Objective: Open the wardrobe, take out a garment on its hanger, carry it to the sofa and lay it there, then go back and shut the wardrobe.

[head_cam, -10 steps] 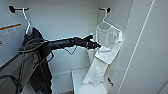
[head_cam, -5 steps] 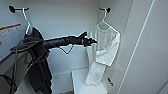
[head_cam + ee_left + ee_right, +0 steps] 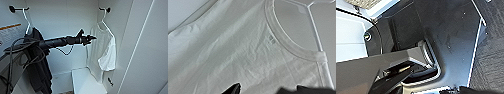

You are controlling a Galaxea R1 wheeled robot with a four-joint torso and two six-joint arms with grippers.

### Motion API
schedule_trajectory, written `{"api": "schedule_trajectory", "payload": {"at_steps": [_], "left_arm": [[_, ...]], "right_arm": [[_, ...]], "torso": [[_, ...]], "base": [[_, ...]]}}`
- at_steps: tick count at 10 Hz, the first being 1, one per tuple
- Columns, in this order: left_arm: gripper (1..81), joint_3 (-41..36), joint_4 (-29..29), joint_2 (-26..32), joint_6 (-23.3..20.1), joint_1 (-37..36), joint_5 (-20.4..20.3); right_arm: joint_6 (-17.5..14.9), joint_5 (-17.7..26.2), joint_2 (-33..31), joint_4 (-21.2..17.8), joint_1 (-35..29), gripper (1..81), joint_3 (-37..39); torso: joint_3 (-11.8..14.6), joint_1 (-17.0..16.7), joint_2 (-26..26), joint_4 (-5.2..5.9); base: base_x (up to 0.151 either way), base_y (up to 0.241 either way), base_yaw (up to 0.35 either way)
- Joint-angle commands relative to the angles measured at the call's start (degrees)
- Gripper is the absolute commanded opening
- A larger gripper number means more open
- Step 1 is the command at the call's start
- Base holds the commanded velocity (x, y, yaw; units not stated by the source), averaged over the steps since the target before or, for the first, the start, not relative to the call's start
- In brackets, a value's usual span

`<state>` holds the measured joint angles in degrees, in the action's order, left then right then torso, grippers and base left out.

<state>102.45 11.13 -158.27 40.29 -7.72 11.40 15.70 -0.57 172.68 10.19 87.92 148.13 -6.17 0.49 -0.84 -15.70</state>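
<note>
The wardrobe (image 3: 62, 20) stands open before me, its white door (image 3: 142, 52) swung out on the right. Inside on the right, the white T-shirt garment (image 3: 105, 55) hangs on its thin white hanger (image 3: 105, 24) from a dark peg. My left arm reaches in from the left, and its gripper (image 3: 90, 37) is open just beside the shirt's shoulder, a little below the hanger. In the left wrist view the garment (image 3: 230, 50) is very close, its collar on the hanger (image 3: 316, 37), with two dark fingertips (image 3: 233, 88) apart at the edge.
A black shirt (image 3: 40, 70) hangs on its own white hanger (image 3: 26, 21) at the wardrobe's left, close under my left arm. A white shelf block (image 3: 85, 80) sits at the bottom. The right wrist view looks down on the robot's dark base (image 3: 448, 37).
The whole head picture has not shifted, so the camera stayed still. The left gripper stays by the white T-shirt's shoulder, a touch higher than before.
</note>
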Motion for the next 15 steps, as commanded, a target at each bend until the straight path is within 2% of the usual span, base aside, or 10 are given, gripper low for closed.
{"api": "schedule_trajectory", "payload": {"at_steps": [1,7,10,11,12,13,15], "left_arm": [[81.1,0.46,0.38,-0.56,1.1,-13.42,-1.82],[81.1,2.85,0.38,-2.23,5.5,-20.45,-2.52],[81.1,7.75,0.47,-7.84,6.64,-22.91,-2.52],[81.1,9.34,0.47,-9.34,7.17,-23.52,-2.43],[81.1,10.84,0.56,-10.75,7.26,-23.96,-2.43],[81.1,11.37,0.47,-11.98,7.26,-24.49,-2.43],[81.1,13.3,0.38,-13.83,7.26,-24.67,-2.35]], "right_arm": [[0.03,3.21,0.15,0.0,-2.0,81.1,-0.05],[0.03,3.21,0.85,0.09,-1.56,81.1,0.13],[0.03,3.13,0.85,-0.08,-0.85,81.1,0.13],[0.03,3.12,0.85,-0.17,-0.77,81.1,0.13],[0.12,3.12,0.94,-0.17,-0.68,81.1,0.13],[0.12,3.03,0.94,-0.17,-0.68,81.1,0.04],[0.12,3.03,1.03,-0.08,-0.59,81.1,-0.13]], "torso": [[0.0,0.0,0.0,0.0],[-0.02,0.0,0.0,0.0],[-0.02,0.0,0.0,0.0],[-1.58,0.0,0.0,0.0],[-5.4,0.0,0.0,0.0],[-0.46,-0.02,0.0,0.0],[-2.56,-0.04,0.0,0.0]], "base": [[0.0,0.0,0.0],[0.0,0.0,0.0],[0.0,0.0,0.0],[0.0,0.0,0.0],[0.0,0.0,0.0],[0.0,0.0,0.0],[0.0,0.0,0.0]]}}
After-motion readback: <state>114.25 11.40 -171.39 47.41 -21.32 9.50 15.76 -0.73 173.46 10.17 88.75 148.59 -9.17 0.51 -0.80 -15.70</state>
